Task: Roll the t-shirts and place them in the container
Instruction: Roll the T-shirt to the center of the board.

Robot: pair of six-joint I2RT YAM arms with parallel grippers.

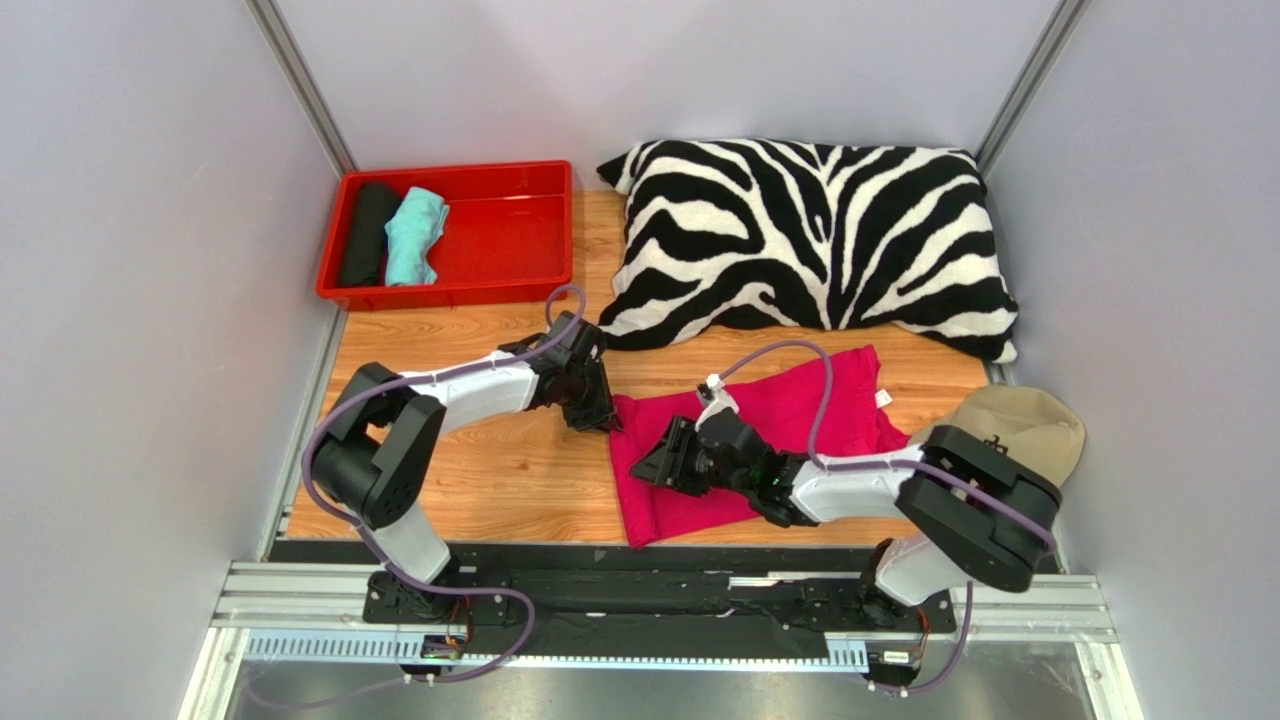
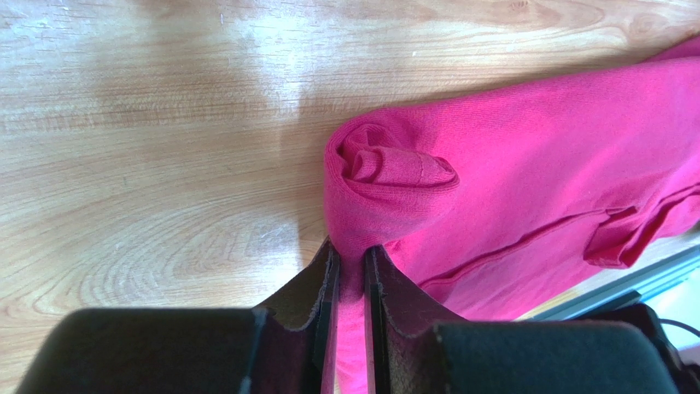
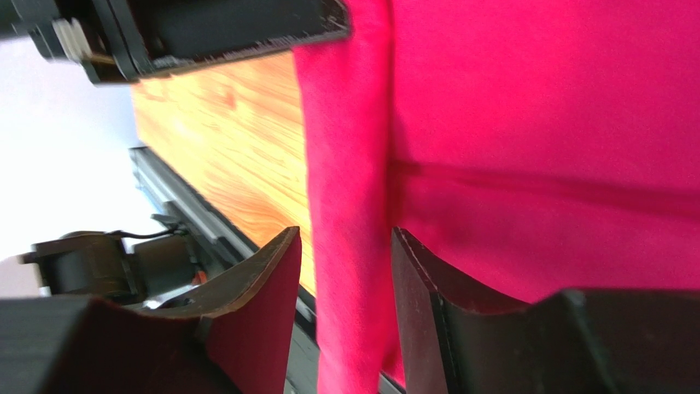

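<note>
Spread on the wooden counter (image 1: pixel 496 480), just near of a zebra pillow (image 1: pixel 812 233): magenta-pink t-shirt (image 1: pixel 857 413), left edge partly rolled. Small white label (image 1: pixel 884 399) at its right edge, print too small to read. Clamped on the roll's far end: left end effector (image 2: pixel 349 254). Parted, astride the roll: right end effector (image 3: pixel 345 246).

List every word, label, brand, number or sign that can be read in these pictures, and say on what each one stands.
No text can be read in any view.
On the pink t-shirt, a white label: too small to read.
On the beige cap, a dark mark: too small to read.
</note>
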